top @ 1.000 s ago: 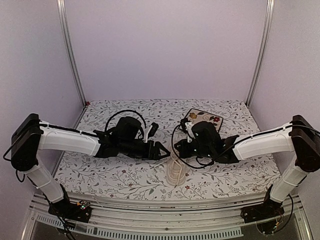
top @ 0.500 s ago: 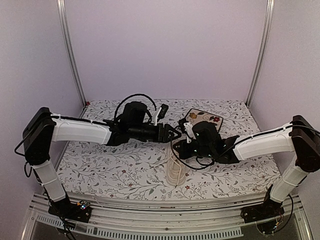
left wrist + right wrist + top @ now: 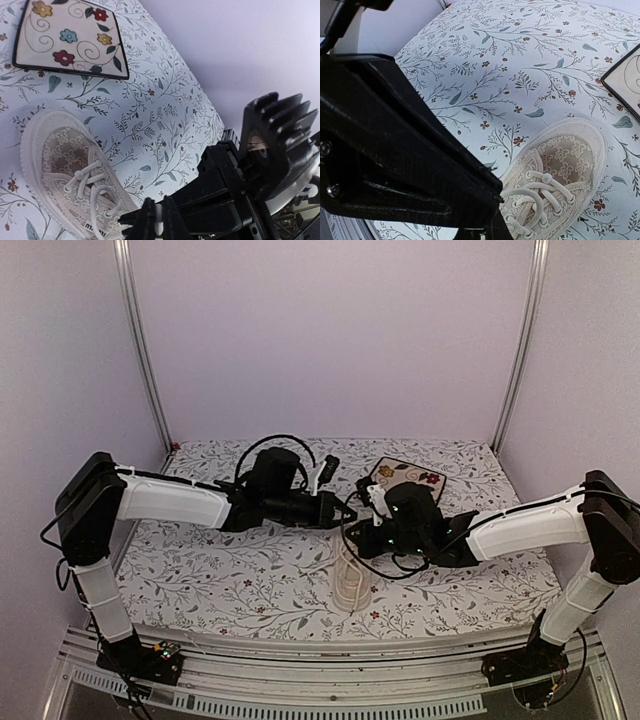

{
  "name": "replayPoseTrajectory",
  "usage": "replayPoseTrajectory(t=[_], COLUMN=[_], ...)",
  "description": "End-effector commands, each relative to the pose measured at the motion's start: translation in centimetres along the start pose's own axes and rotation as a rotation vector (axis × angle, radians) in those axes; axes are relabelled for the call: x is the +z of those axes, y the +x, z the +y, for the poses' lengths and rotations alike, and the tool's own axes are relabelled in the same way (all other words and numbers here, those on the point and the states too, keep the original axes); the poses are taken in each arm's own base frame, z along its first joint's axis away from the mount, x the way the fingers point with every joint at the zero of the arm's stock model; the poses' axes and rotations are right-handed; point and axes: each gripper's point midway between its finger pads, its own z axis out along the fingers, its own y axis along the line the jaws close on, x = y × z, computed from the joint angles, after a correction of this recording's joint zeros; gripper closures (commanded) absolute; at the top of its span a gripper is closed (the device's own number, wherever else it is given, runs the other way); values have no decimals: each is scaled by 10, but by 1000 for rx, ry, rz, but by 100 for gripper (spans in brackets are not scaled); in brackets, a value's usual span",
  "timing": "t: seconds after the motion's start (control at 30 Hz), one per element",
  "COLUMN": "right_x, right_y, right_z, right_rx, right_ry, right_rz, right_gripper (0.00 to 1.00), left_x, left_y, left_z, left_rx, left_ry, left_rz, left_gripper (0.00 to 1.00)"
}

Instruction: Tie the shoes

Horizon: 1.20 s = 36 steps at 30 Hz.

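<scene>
White floral tablecloth (image 3: 250, 580), lilac walls (image 3: 330, 340) | sneaker (image 3: 349, 582) centre | left tool (image 3: 158, 217) pinches lace (image 3: 100, 192) | right tool (image 3: 354, 534): cannot tell

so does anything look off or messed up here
Nothing spilled or damaged. The sneaker has slack laces in loose loops, not tied, and the floral tile sits skewed to the table edges.

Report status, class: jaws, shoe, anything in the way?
Left jaws shut on a lace. Right jaws look shut on lace too. Shoe flat on its sole, no bow yet. Tile sits apart, nothing blocking.
</scene>
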Motion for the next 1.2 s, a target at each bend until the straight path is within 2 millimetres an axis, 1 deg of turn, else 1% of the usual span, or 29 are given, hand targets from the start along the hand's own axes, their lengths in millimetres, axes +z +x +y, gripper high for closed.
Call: replayPoseTrajectory(t=[0.0,0.1,0.17,0.2,0.23,0.3,0.33,0.4,0.5,0.67,0.73,0.9,1.03,1.17], right_x=[0,-7,-14,-18,-22,-27,-28,-31,-35,-29,-28,-33,-32,-31], right_y=[-15,-18,-17,-15,-11,1,9,23,41,67,68,64,69,75], right_z=[8,4,2,1,0,-7,-12,-13,-4,-4,-1,7,8,12], right_rx=[-9,-7,-4,-4,-3,10,27,50,74,184,213,249,251,256], right_ry=[-28,2,8,8,15,40,53,64,50,80,80,52,47,22], right_rz=[-49,-51,-44,-36,-21,10,38,85,138,255,269,268,293,317], right_gripper=[91,59,42,36,32,29,29,33,38,51,56,60,66,74], left_x=[-1,-5,-7,-7,-7,-7,-7,-9,-11,-13,-12,-12,-12,-11], left_y=[0,0,2,3,3,4,5,5,5,4,3,2,2,1], left_z=[2,6,7,7,8,9,11,11,11,10,9,9,9,9], left_rx=[-9,-11,-15,-17,-18,-18,-20,-20,-19,-17,-14,-12,-13,-12], left_ry=[16,-3,-5,-5,-4,-8,-12,-16,-21,-19,-16,-17,-15,-14], left_rz=[-2,-14,-14,-13,-13,-13,-13,-16,-23,-27,-27,-31,-30,-30], left_gripper=[100,100,100,100,100,100,100,100,100,100,100,100,100,100])
